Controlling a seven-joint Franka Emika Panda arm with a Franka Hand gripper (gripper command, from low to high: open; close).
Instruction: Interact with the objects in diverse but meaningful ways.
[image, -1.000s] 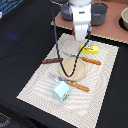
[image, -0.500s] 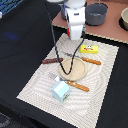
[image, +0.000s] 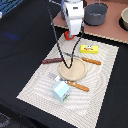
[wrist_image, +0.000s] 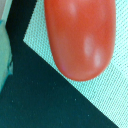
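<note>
- Near the upper middle of the exterior frame, I have the white pincer (image: 72, 33) down over the round red tomato-like ball (image: 68, 35), which sits at the far corner of the pale woven mat (image: 35, 85) on the black table (image: 20, 40).
- I cannot tell whether the pincer is clenched or released; its body hides the tips.
- Progress, as I judge it: the ball is being set down.
- Apparently untouched: the yellow rectangular block (image: 89, 48), the dark brown sausage-like stick (image: 52, 60), the pale blue carton (image: 61, 91).
- My wrist camera fills with the ball (wrist_image: 80, 37) over the mat's edge (wrist_image: 112, 95), and shows a finger at the left edge.
- Only the exterior view gives the layout: round wooden board (image: 73, 69) mid-mat, grey pot (image: 96, 13) behind.
</note>
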